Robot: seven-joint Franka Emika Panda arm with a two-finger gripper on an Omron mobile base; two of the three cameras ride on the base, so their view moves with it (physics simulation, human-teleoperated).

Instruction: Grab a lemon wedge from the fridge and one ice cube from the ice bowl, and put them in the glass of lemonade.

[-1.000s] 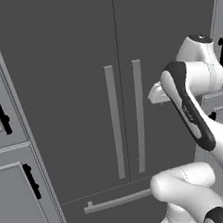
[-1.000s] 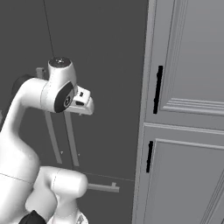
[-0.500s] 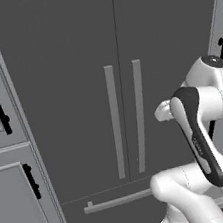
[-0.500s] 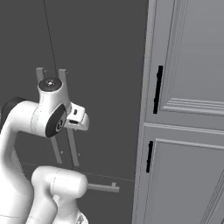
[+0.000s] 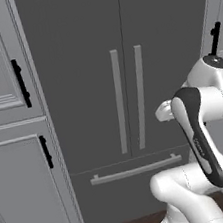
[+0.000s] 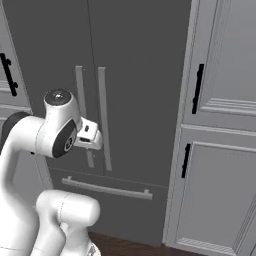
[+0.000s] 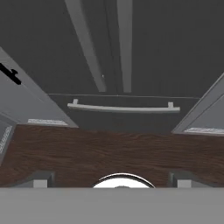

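Two doors of the fridge [image 5: 125,56] were seen closed, wedge presumably hidden within. Jaws were spread wide, empty; one vertical handle [image 5: 141,96] should be squarely approached before closing.

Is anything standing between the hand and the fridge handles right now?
Nothing visible. The fridge is shut, its two vertical handles straight ahead of the open hand across bare wood floor.
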